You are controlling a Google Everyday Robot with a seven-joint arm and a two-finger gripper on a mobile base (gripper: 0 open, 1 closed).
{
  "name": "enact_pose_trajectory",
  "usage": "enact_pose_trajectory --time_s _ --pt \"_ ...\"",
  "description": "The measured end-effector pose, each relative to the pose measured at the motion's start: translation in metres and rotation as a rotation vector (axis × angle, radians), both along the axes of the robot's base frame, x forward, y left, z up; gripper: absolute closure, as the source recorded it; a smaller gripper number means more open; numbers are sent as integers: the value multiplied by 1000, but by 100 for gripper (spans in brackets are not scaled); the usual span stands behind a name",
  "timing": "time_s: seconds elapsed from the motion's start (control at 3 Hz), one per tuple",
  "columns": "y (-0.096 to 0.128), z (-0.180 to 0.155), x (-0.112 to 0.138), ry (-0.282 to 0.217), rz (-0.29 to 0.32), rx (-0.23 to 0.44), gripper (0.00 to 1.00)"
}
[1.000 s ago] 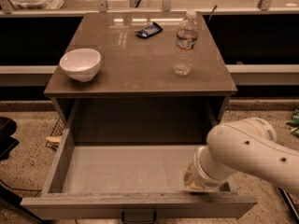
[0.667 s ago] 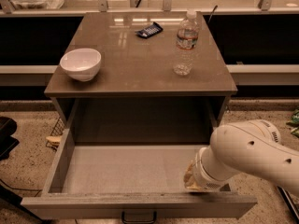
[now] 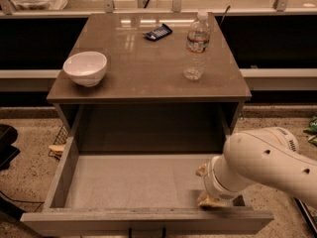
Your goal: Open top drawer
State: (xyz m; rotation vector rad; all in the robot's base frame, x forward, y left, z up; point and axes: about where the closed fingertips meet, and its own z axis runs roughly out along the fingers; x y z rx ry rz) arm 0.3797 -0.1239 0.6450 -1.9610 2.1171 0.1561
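The top drawer (image 3: 129, 185) stands pulled far out of the cabinet toward me, showing a deep, plain grey, empty inside. Its dark bar handle (image 3: 147, 230) peeks out at the bottom edge of the flat front. My gripper (image 3: 204, 186) reaches down inside the drawer at its front right corner, close behind the front panel. The thick white arm (image 3: 270, 160) comes in from the right and hides most of the gripper.
On the brown cabinet top (image 3: 143, 68) stand a white bowl (image 3: 85, 68) at the left, a clear water bottle (image 3: 196, 46) at the right and a dark snack packet (image 3: 157, 32) at the back. Speckled floor lies on both sides. A dark object (image 3: 7, 143) sits at the left.
The arm has shifted very slightly down and to the right. The drawer has come slightly further out.
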Motion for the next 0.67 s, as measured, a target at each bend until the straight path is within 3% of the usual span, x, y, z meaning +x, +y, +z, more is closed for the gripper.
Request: enact_pose_trajectory --time_s 0.33,0.67 --pt "0 0 0 0 1 -1 0" --pt "0 0 0 0 1 -1 0"
